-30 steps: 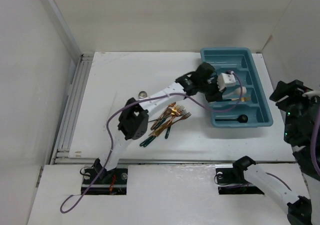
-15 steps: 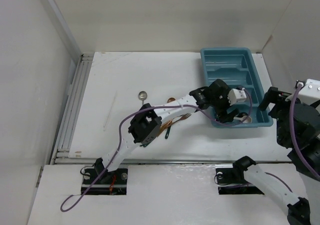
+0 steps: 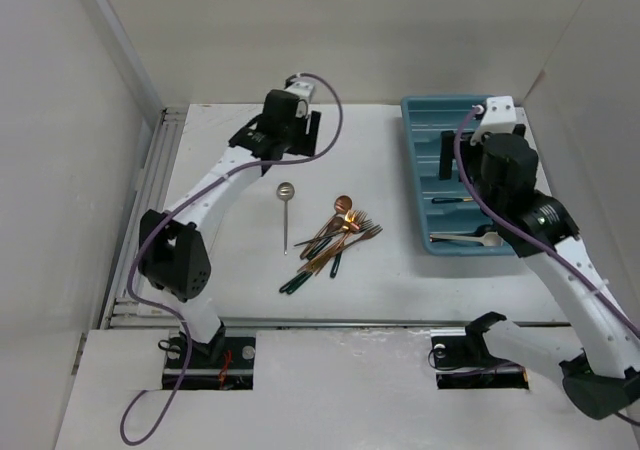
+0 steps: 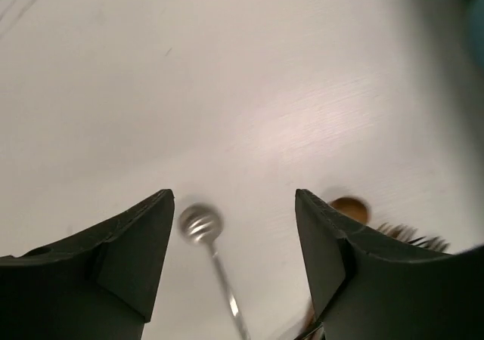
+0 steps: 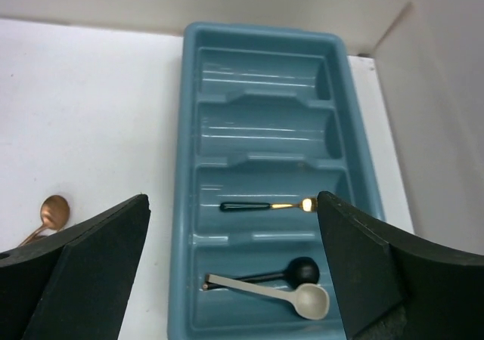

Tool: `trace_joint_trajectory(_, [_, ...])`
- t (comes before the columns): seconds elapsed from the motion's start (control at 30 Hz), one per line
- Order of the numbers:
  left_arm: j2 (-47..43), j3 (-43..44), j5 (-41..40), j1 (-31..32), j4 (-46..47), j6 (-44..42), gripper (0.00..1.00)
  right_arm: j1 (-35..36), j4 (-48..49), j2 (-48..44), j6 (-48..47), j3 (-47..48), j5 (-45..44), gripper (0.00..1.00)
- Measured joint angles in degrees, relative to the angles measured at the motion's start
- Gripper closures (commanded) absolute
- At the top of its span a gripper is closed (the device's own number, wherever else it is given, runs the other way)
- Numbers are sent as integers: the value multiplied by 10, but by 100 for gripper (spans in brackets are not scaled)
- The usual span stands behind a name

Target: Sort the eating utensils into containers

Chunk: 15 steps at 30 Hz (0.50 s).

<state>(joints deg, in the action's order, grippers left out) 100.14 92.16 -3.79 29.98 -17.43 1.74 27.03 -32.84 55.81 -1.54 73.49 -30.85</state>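
Orientation governs the next pick: the silver spoon (image 3: 285, 215) lies alone on the bench (image 3: 230, 260), just left of the heaped copper utensils (image 3: 338, 238). Its long axis runs far to near, bowl at the far end. We find the left gripper (image 4: 234, 204) spread and empty, farther back than the bowl; this arm is nearer. The right gripper (image 5: 233, 204), also spread, hangs over the tray (image 5: 184, 166), which holds a fork (image 5: 265, 205).

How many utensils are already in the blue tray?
3. A green-handled fork lies in the third slot from the far end; a black spoon and a white spoon share the nearest slot. A gripper finger hides that slot's right edge.
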Motion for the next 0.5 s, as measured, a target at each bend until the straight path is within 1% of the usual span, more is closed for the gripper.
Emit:
trace_joint_trajectory(0.03, [-14,-25,-6,-21,-8,6,32,0,8,15,0,0,6,5])
trace_joint_trajectory(0.1, [-20,-68,-7,-34,-21,18,29,3,13,37,0,1,10,5])
trace_joint_trajectory(0.27, [32,-144,20,-14,-65,35,29,17,13,59,5,5,8,6])
trace_joint_trajectory(0.33, [49,-157,28,-13,-77,38,31,23,12,58,11,9,3,6])
trace_joint_trajectory(0.47, [63,-163,33,-43,-90,52,32,31,5,57,31,17,-10,6])
trace_joint_trajectory(0.5, [64,-163,33,-52,-91,54,34,31,3,57,35,18,-12,8])
